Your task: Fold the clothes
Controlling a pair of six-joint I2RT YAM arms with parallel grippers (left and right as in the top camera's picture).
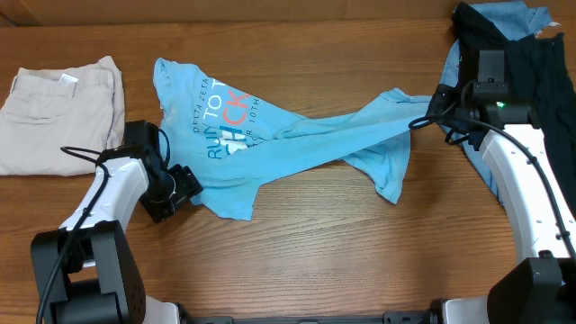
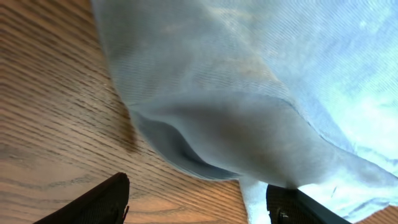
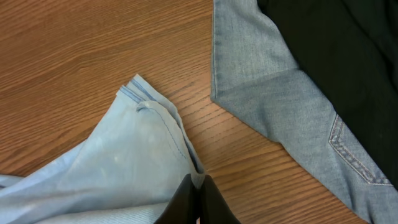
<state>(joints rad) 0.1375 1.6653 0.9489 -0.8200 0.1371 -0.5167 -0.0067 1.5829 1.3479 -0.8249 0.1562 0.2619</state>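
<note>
Overhead and wrist views of an early stage of folding. T-shirt on worktop, between the two claws: printed front facing up near left claw, far end drawn into a twisted band toward right claw.

Right claw closed, pinching a hemmed edge of the T-shirt well above the worktop.

Left claw open, fingers wide apart and low over the worktop. A loose lobe of T-shirt just ahead of them, not clamped.

Folded trousers well apart on the outer side of left claw. Denim and black garment just beyond right claw, apart from the pinched edge.

Judged progress: no fold made. Body rumpled, sleeves bunched or turned under, hard to tell which.

Left to do: spread flat, square hem and shoulders, bring sleeves in, fold across.

Judged risk: a pull from right claw alone likely to twist the band further rather than flatten it.
</note>
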